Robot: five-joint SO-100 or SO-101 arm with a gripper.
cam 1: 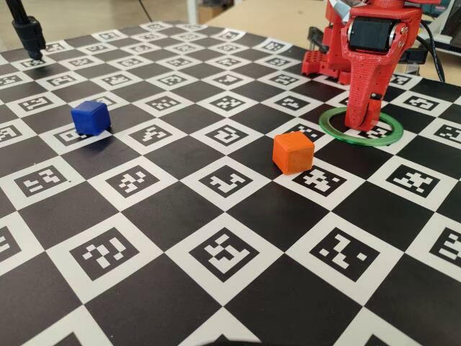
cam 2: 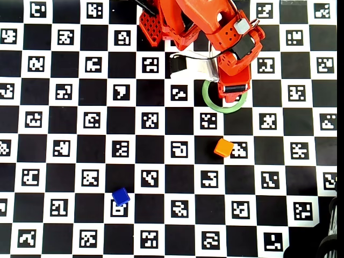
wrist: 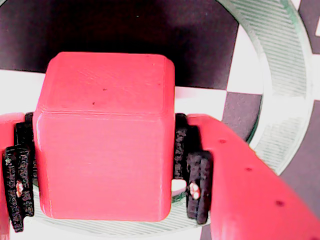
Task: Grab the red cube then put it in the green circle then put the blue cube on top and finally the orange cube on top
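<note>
In the wrist view the red cube [wrist: 105,135] fills the frame, clamped between the black pads [wrist: 196,175] of my gripper [wrist: 107,190], which is shut on it. The green circle [wrist: 282,55] curves around and below the cube, so the cube sits within the ring's outline. Whether it touches the mat does not show. In the fixed view my gripper [cam 1: 360,121] points down into the green circle [cam 1: 328,130], and the cube cannot be told apart from the red fingers. The orange cube [cam 1: 293,152] rests on the mat left of the ring. The blue cube [cam 1: 91,117] lies far left.
The mat is a black-and-white checkerboard with printed markers [cam 1: 227,252]. The red arm base [cam 1: 320,61] stands behind the ring. A black stand [cam 1: 29,32] is at the far left corner. From overhead, the orange cube [cam 2: 223,147] and blue cube [cam 2: 120,196] lie below the ring [cam 2: 209,102].
</note>
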